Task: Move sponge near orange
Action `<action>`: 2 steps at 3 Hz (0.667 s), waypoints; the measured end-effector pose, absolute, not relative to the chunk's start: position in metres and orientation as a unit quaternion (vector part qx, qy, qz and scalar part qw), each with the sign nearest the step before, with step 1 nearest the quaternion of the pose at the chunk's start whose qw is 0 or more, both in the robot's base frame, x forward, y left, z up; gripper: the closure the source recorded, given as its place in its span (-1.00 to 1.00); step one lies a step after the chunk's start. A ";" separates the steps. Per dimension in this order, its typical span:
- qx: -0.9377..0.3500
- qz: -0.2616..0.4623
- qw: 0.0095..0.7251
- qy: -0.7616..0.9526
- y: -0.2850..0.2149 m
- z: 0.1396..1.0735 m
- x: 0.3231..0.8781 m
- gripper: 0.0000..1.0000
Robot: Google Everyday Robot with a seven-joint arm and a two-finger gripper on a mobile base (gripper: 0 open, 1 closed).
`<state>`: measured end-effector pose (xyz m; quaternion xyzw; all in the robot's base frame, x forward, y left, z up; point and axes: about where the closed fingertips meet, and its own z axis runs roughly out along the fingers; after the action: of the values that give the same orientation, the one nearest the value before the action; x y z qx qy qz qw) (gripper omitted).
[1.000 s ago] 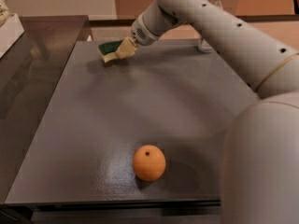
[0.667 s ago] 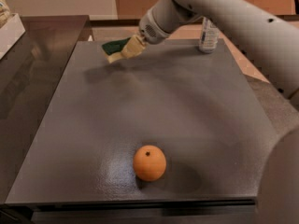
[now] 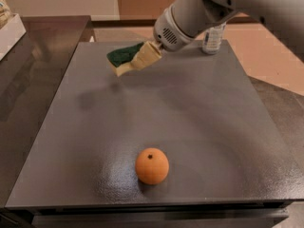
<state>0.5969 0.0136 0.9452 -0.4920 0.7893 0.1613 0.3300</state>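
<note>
The sponge, dark green on top with pale yellow foam below, is held in the air above the far part of the grey table. My gripper is shut on the sponge, its cream fingers clamped over the sponge's right end. The arm reaches in from the upper right. The orange, round with a small dark stem mark, sits on the table near the front edge, well in front of the sponge and slightly to its right.
A can or small bottle stands at the table's far right. A darker counter adjoins on the left, with a white object at its far end. The table's front edge runs just below the orange.
The gripper has lifted the sponge off the table and carried it toward the front and right, closer to the orange. The orange has not moved.
</note>
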 end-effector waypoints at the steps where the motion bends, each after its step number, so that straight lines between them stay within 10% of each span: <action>1: -0.494 0.156 0.325 0.791 0.001 0.950 0.555 1.00; 2: -0.491 0.155 0.319 0.796 -0.008 0.947 0.523 1.00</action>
<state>0.5232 -0.0085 0.9474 -0.4906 0.7959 0.1552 0.3191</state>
